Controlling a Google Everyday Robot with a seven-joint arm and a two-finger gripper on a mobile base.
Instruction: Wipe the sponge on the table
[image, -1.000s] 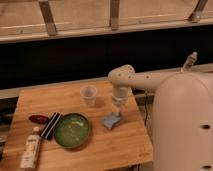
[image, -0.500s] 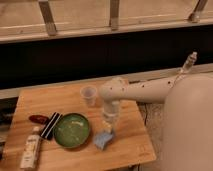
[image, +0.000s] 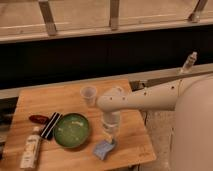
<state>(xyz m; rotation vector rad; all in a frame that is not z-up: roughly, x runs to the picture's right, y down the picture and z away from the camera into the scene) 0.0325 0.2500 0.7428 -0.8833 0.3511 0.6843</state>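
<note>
- The pincer (image: 110, 137) points down over the table (image: 50, 97), its tip at the sponge's (image: 104, 149) upper right corner; it is pinching.
- The sponge is held by its corner near the table's front edge, just right of the bowl (image: 71, 131).
- Risk: a stroke toward the front could push the sponge off the edge.
- Risk: a stroke leftward could shove the bowl, which stands just beside the sponge.
- Risk: the arm's bend hangs near the cup (image: 88, 95); a wide sweep might tip it.
- Risk: the soft sponge may fold or slip free under uneven pressure.
- Count: one sponge, one bowl, one cup, one black bar (image: 50, 125), one red thing (image: 37, 119), one bottle (image: 31, 148).
</note>
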